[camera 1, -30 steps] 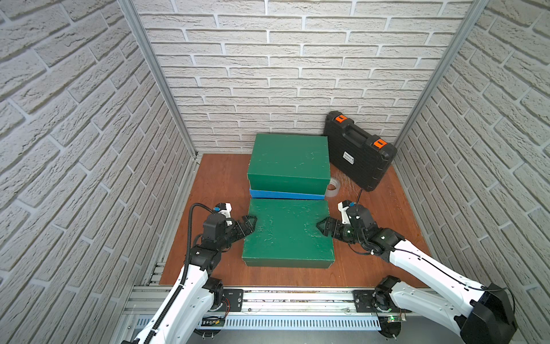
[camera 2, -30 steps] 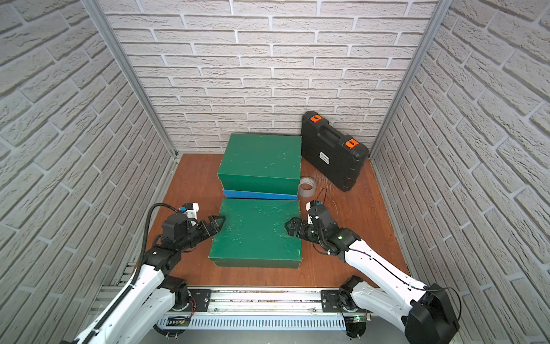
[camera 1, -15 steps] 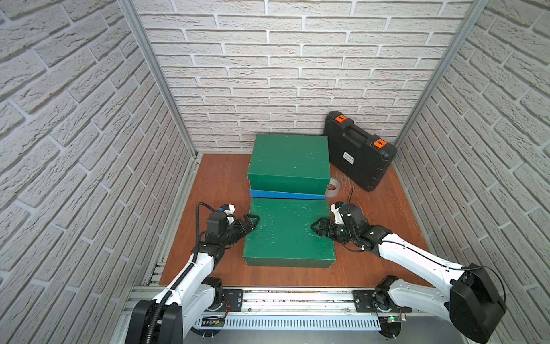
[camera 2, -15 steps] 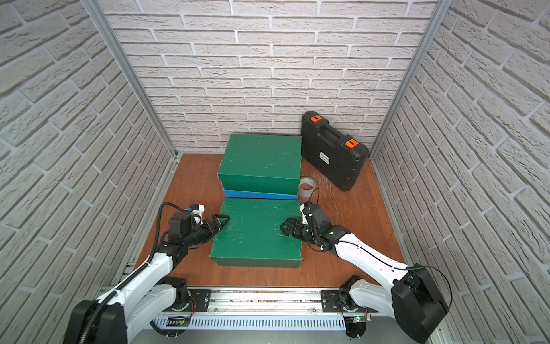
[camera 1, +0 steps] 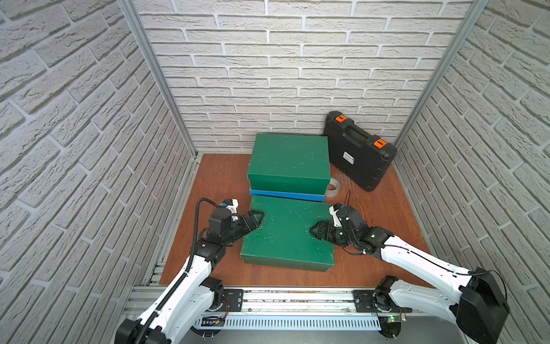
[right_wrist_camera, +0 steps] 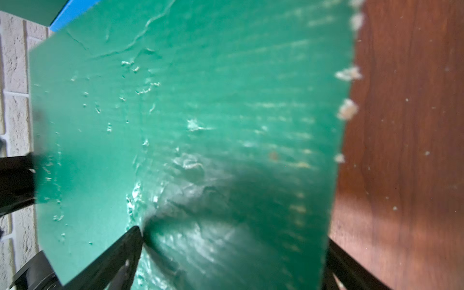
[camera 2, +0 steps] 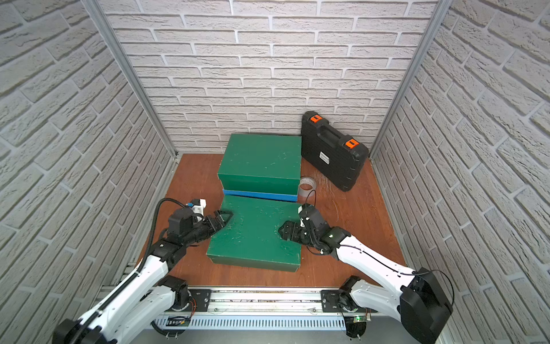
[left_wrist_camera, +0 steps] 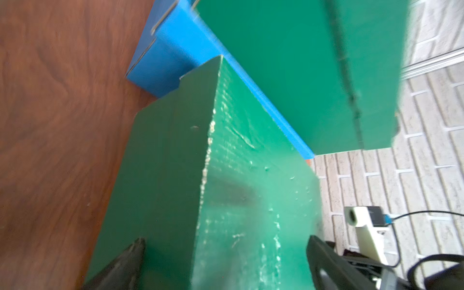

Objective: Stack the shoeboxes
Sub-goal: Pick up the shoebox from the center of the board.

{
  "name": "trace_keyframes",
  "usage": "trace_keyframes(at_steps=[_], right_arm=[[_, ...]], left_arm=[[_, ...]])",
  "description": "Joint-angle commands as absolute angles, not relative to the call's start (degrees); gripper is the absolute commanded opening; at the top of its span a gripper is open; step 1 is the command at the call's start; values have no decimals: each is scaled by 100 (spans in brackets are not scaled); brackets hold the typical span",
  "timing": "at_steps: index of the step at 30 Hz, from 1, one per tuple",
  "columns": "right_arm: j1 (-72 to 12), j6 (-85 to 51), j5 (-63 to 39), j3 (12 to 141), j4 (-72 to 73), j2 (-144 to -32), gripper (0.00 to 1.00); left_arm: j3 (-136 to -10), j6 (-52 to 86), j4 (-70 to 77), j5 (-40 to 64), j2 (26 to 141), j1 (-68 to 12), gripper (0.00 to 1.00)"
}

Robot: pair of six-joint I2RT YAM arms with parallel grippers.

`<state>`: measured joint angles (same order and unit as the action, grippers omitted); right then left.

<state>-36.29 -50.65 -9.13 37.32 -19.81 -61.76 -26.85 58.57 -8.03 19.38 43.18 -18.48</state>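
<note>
Shoeboxes (camera 1: 285, 232): you are about two-thirds of the way, by my reading. At 12 o'clock on the surface (camera 1: 387, 226), near the back wall, one green box (camera 1: 288, 160) already sits on the blue box (camera 1: 285, 195), of which only a strip shows beneath it. The third, the loose box (camera 2: 253, 232), lies on the surface at 6 o'clock of that pile, its rear edge just beside the blue one (whether they touch I cannot tell). It looks not yet lifted.

Your left tool (camera 1: 256, 219) is at the loose box's 9 o'clock edge and your right tool (camera 1: 317, 230) at its 3 o'clock edge, both reaching in over the scuffed lid. Both stand wide apart, each pressing on its end of the box. In the left wrist view one finger (left_wrist_camera: 125, 261) lies by the side wall and its partner over the lid, so the tool straddles the lid's edge. In the right wrist view a fingertip (right_wrist_camera: 125, 246) meets a dented patch of lid, its partner down at the box's edge.

What is left for you: keep the hold at both ends, raise the box level, carry it to 12 o'clock and set it on the green lid. The case (camera 1: 357, 152) at 2 o'clock and the tape roll (camera 1: 331, 187) beside the pile play no part.
</note>
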Motion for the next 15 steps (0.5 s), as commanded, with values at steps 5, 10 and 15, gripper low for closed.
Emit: trace_keyframes(at_steps=[5,10,15], right_arm=[[-3861,-5030,-974,4841,-2600,-5865,98],[-3980,-5003,-908,5477,-3000,-5669,97],[-4103,-4993,-767,6034,-3241,-5477,97]], left_arm=[[-4000,5999,-1887,1956,4105,-2108,98],[-4646,5983,-2021,1912,4525,-2396,98],[-5288,5942,-2120,1869,4802,-2625,98]])
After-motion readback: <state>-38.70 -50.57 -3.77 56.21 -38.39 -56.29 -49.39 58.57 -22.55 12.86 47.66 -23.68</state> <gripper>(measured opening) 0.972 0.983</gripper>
